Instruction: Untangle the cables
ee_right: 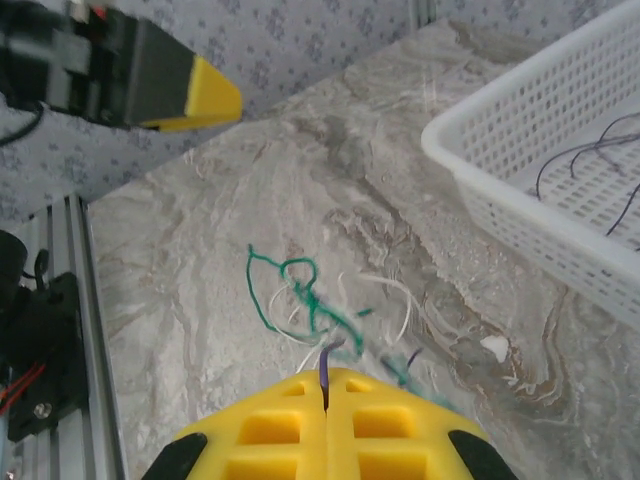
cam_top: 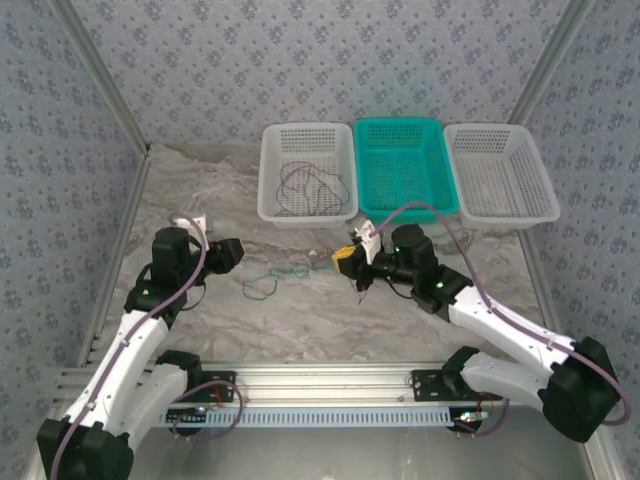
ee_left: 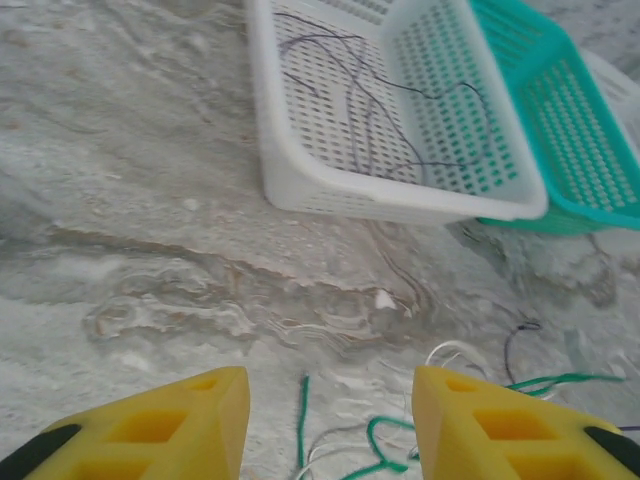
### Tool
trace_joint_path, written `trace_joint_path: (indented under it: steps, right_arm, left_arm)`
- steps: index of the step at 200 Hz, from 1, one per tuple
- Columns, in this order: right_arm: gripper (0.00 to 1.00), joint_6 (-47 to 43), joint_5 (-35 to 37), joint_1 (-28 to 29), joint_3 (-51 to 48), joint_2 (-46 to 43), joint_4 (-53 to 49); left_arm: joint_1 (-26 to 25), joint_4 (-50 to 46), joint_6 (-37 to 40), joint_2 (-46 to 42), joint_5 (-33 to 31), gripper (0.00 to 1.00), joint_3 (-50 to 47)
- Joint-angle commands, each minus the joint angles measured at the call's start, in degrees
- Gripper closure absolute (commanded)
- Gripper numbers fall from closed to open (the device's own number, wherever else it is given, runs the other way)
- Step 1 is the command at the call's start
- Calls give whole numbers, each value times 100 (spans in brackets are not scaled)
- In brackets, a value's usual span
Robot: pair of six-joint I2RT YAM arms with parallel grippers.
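Observation:
A tangle of thin teal-green and white cables [ee_right: 305,300] lies on the marbled table [cam_top: 220,190], also seen as a small knot of wires [cam_top: 272,277] between the arms. My right gripper [ee_right: 326,378] is shut on a thin dark purple wire [ee_right: 327,356] that rises from the tangle. My left gripper [ee_left: 330,420] hangs open high over the table, to the left of the green wires [ee_left: 372,440], with nothing between its yellow fingers. Several dark thin wires [ee_left: 375,110] lie loose in the left white basket [cam_top: 271,175].
A teal basket [cam_top: 437,160] and a second white basket [cam_top: 536,180] stand in a row with the first at the back. An aluminium rail [cam_top: 320,385] runs along the near edge. A small white chip [ee_right: 494,347] lies on the table.

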Motion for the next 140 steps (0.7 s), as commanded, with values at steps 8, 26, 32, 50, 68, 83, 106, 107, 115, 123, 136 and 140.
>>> trace_joint_path:
  steps: [8, 26, 32, 50, 68, 83, 106, 107, 115, 123, 136, 140]
  right_arm:
    - [100, -221, -128, 30, 8, 666, 164]
    - [100, -235, -291, 38, 114, 1076, 32]
    - [100, -234, -336, 34, 146, 1229, -18]
    - [100, -148, -491, 24, 155, 1551, -68]
    - [100, 10, -553, 26, 80, 1779, -33]
    - [100, 171, -503, 31, -5, 1856, -54]
    - [100, 397, -386, 35, -215, 1771, -68]
    - [100, 410, -378, 33, -231, 1763, -59]
    - [100, 484, -324, 35, -346, 1679, -7]
    - [100, 547, -276, 48, -458, 1592, 20]
    - [100, 611, -145, 48, -608, 1415, 14]
    - [100, 629, -94, 48, -658, 1354, 11]
  left_arm:
    - [-331, 551, -139, 12, 621, 45, -378]
    - [-759, 701, -209, 193, 489, 37, -472]
    - [-887, 692, -202, 283, 426, 36, -450]
    - [-1227, 761, -217, 737, 361, 33, -307]
    - [-1645, 725, -151, 1379, 252, 30, 21]
    - [-2022, 440, -45, 2055, -124, 28, 475]
    - [-2563, 241, -49, 3119, -537, 27, 1161]
    - [-2572, 242, -64, 3157, -553, 27, 1184]
    - [-2699, 296, -153, 3507, -618, 28, 1380]
    - [-2813, 367, -259, 3845, -652, 31, 1565]
    - [-2958, 445, -335, 4349, -668, 40, 1865]
    - [-2997, 441, -327, 4493, -672, 43, 1949]
